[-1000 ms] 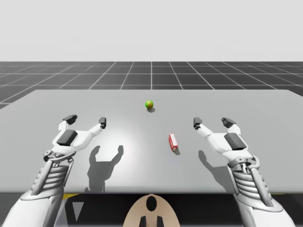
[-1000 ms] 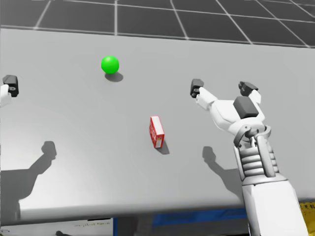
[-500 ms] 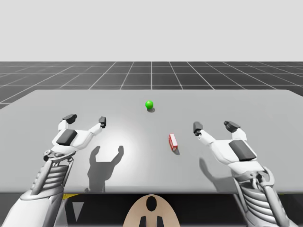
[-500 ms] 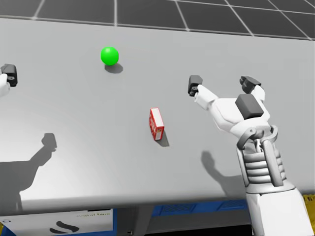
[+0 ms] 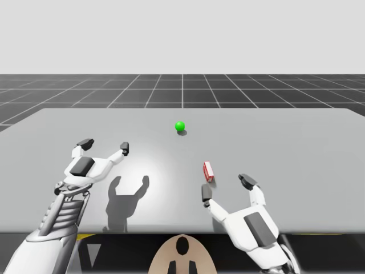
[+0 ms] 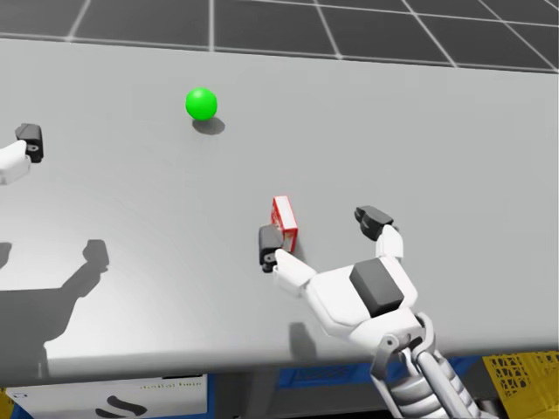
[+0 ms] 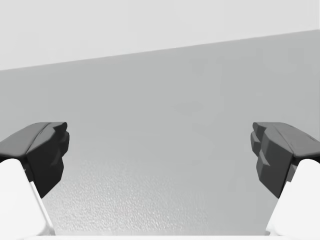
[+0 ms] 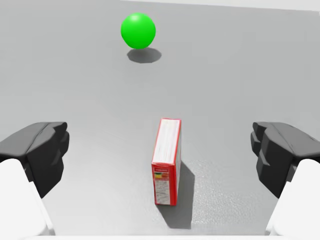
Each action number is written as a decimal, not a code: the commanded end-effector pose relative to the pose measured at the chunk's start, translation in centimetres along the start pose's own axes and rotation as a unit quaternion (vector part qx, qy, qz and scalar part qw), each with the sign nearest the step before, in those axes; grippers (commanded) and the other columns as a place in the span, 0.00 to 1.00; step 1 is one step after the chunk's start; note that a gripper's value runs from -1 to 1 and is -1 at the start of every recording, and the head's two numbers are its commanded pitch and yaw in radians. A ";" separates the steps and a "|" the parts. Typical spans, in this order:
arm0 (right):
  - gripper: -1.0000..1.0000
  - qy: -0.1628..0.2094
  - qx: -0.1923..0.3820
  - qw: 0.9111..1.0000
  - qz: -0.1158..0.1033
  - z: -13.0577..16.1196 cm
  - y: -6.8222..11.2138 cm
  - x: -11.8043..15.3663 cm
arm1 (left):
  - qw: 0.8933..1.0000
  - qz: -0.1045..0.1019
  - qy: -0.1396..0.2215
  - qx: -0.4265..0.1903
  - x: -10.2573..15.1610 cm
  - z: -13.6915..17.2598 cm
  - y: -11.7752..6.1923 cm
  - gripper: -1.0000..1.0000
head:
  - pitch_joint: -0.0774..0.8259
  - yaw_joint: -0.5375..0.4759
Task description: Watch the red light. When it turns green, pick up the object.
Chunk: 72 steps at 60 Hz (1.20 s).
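The light (image 5: pixel 180 126) is a green ball resting on the table (image 5: pixel 296 137) near the middle of its width, toward the far edge. The box (image 5: pixel 209 170), red and narrow, stands on one long thin side a little right of the table's middle, between the light and the near edge, its length running roughly from near edge to far edge. My right gripper (image 5: pixel 227 187) reaches in over the near edge and hangs just on the near side of the box, jaws spread wide and holding nothing. In the right wrist view the box (image 8: pixel 167 160) stands just ahead of the gripper, about midway between the two fingers (image 8: pixel 45 150) and clear of both, with bare table on either side of it, and the light (image 8: pixel 138 30) lies further ahead, a little off the box's line. In the head view one finger (image 6: pixel 269 247) sits just beside the box's near end; I cannot tell there whether they touch. My left gripper (image 5: pixel 105 145) hovers over the left part of the table, well apart from box and light, jaws wide apart, bare table ahead of it in the left wrist view
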 end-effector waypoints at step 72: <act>1.00 0.065 -0.031 0.996 -0.050 -9.9 1.7 -7.3 | 1.000 0.001 0.003 -0.002 0.0 0.1 -0.3 0.00 | 0.77 0.39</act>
